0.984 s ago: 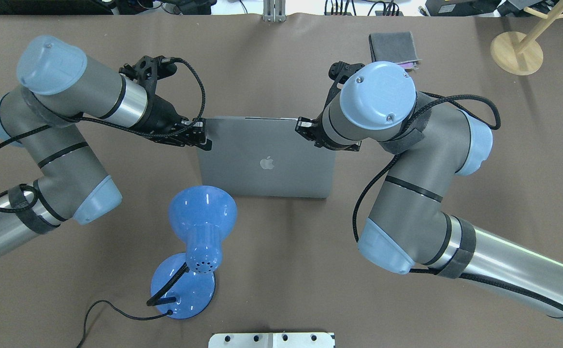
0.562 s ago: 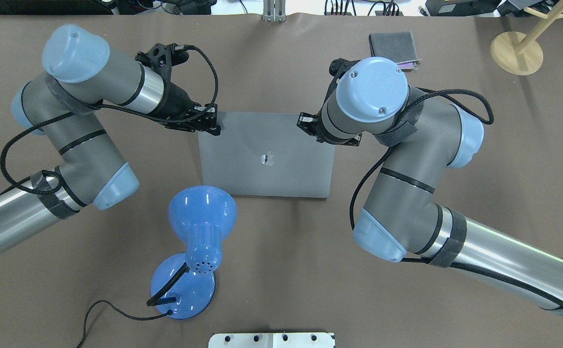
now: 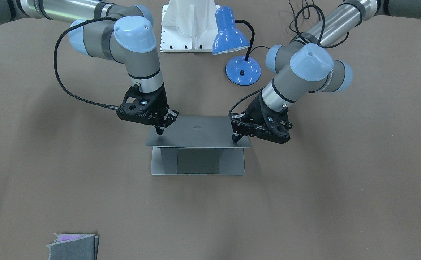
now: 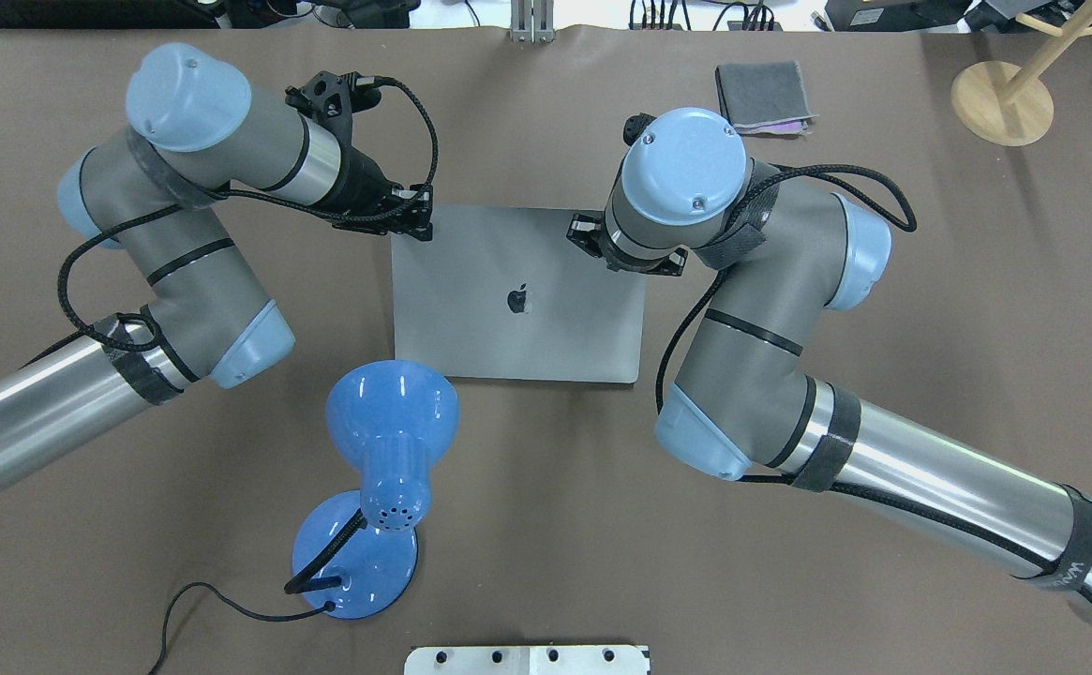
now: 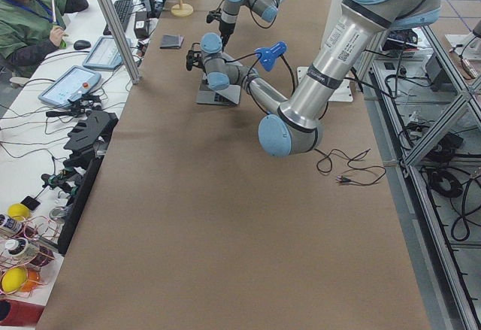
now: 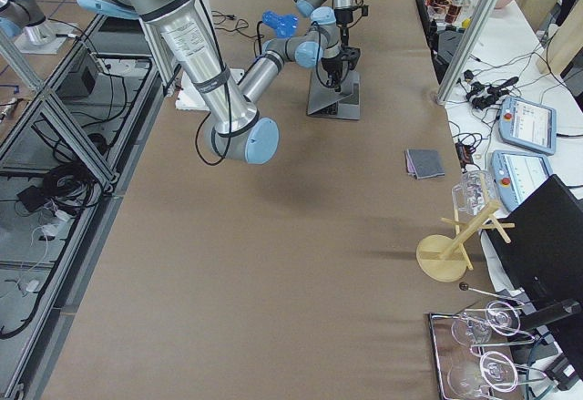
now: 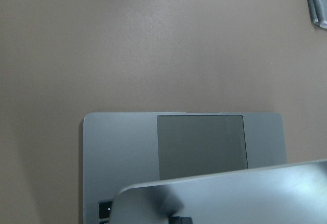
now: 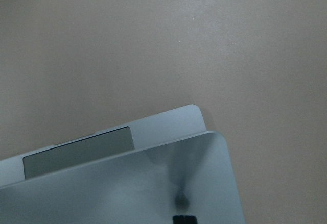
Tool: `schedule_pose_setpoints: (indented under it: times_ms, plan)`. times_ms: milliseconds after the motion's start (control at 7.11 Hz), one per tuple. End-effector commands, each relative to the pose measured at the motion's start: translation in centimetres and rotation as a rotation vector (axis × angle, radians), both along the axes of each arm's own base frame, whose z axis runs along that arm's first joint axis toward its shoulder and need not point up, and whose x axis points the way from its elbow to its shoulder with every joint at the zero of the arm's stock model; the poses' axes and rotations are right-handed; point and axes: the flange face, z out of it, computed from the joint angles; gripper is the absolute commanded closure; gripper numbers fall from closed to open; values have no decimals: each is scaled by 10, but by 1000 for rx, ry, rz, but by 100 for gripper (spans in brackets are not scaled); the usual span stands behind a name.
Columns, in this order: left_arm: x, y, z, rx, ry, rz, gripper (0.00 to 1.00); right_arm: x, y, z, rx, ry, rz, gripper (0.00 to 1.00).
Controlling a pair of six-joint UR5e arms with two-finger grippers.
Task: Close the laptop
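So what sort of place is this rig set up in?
Most likely a robotics lab: a long brown-covered table beside silver aluminium framing, grey tablet-like teach pendants alongside, and a seated operator in green.

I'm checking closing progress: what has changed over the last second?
The laptop lid has swung further down, its free edge moving away from the robot. The left gripper and right gripper followed, pressing its corners; neither grasped nor released anything. It is not yet shut. The blue lamp and grey pouch stayed put.
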Motion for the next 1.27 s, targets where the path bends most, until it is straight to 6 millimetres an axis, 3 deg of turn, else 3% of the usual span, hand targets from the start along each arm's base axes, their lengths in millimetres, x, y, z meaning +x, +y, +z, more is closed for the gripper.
schedule_pose_setpoints:
  times_ms: [0, 281, 562, 1125]
  plan:
    - [18, -17, 10, 10, -46, -14, 100, -19, -14, 18, -8, 14, 1, 100]
    - [34, -22, 31, 15, -96, -33, 100, -36, -26, 25, -21, 33, 2, 100]
    - [58, -13, 44, 38, -142, -55, 100, -47, -34, 43, -29, 48, 2, 100]
    - [63, -9, 46, 37, -147, -51, 100, -47, -34, 42, -26, 48, 0, 100]
